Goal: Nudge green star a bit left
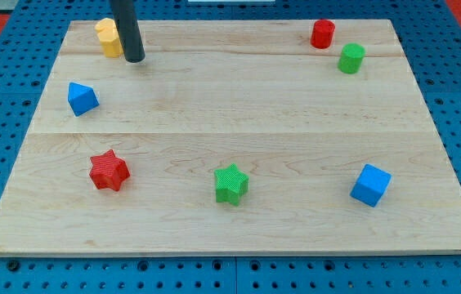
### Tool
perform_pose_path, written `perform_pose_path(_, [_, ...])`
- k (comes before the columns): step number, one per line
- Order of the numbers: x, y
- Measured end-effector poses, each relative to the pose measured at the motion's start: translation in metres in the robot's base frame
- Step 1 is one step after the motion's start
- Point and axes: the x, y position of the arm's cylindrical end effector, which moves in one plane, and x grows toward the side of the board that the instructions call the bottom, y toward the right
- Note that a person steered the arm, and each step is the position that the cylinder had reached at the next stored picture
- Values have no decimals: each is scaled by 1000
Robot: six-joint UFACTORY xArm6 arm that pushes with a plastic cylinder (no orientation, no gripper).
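Dark rod enters from the top of the scene, left of centre; my tip (134, 59) rests on the wooden board (239, 106), just right of the yellow blocks (108, 37), contact not confirmable. No gripper fitted, so nothing is held. Count: eight blocks. Two yellow, shape unclear. Two blue: a wedge-like blue block (82, 98) at left and a blue cube (370, 184) near right. Two red: a red star (109, 171) near left, a red cylinder (322, 33) far right. Two green: a green cylinder (350, 58) beside the red one, and the green star (231, 183) near centre, well apart from my tip. No legible writing.
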Motion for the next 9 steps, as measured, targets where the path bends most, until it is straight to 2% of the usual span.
perform_pose_path(1, [2,10])
perform_pose_path(2, [13,56])
perform_pose_path(3, [70,96])
perform_pose_path(5, [120,197])
perform_pose_path(8, [238,201])
perform_pose_path(9, [272,174])
